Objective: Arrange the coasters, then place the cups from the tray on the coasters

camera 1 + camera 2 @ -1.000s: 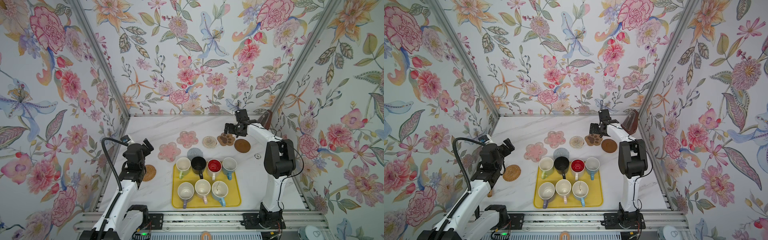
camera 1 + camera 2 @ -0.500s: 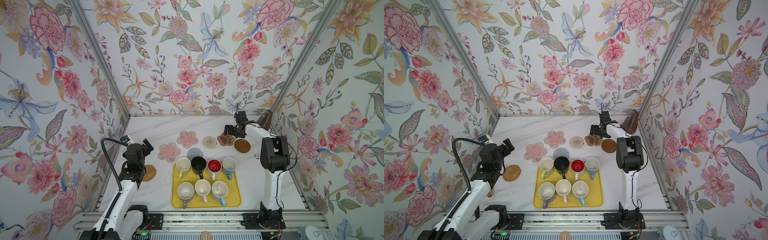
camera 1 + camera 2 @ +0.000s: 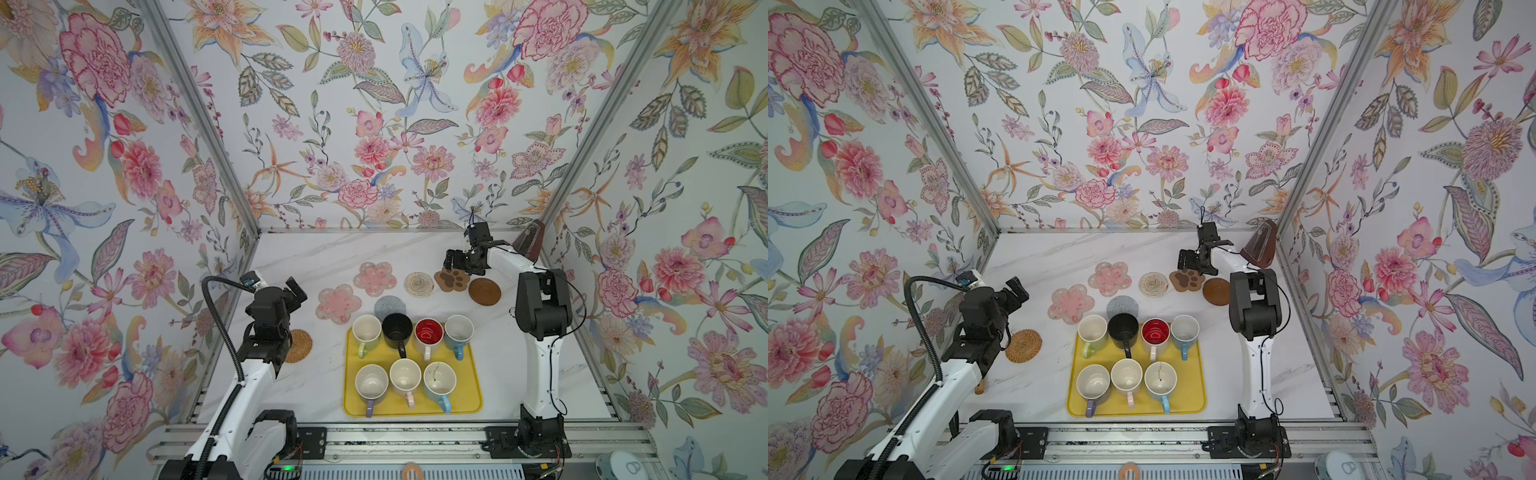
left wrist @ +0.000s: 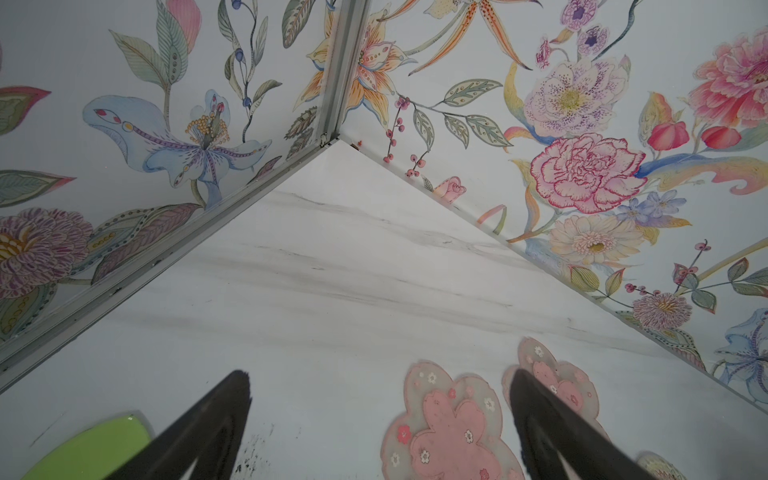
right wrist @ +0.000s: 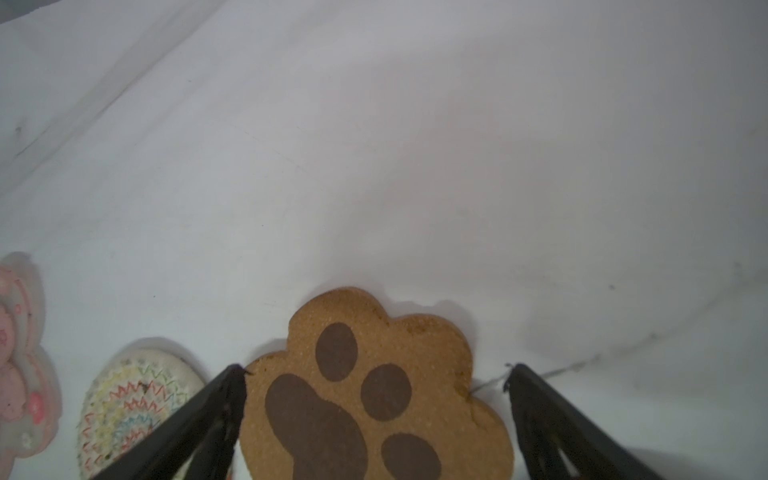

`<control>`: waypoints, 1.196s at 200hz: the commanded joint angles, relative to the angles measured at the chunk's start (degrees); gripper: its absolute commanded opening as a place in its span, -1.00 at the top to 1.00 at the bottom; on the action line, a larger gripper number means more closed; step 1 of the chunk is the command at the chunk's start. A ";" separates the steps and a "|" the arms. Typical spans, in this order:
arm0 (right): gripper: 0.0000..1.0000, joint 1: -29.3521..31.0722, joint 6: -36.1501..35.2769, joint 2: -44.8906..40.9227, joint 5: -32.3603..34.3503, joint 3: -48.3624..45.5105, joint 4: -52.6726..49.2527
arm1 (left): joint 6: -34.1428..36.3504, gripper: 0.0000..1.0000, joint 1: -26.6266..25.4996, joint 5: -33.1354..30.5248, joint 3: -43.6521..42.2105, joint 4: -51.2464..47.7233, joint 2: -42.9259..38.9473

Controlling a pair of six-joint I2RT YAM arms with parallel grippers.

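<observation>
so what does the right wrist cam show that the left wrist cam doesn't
Only the right wrist view shows the brown paw-print coaster, lying flat between the fingers of the open right end effector.

Only the left wrist view shows the wall corner, the edge of the green brush and the nearer pink flower coaster.

Both show the white marble table and the farther pink flower coaster. Each also shows an open, empty pair of fingers, since the left end effector holds nothing either.
</observation>
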 commanded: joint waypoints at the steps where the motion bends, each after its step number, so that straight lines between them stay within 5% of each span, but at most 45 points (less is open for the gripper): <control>1: -0.98 0.68 -0.87 2.04 -0.86 1.82 -1.39 | -0.58 -0.98 0.48 0.52 1.48 -0.88 0.45; 239: -0.98 6.91 -6.03 8.22 1.07 9.61 -4.44 | -0.32 -0.98 0.47 0.01 1.01 -1.63 -0.72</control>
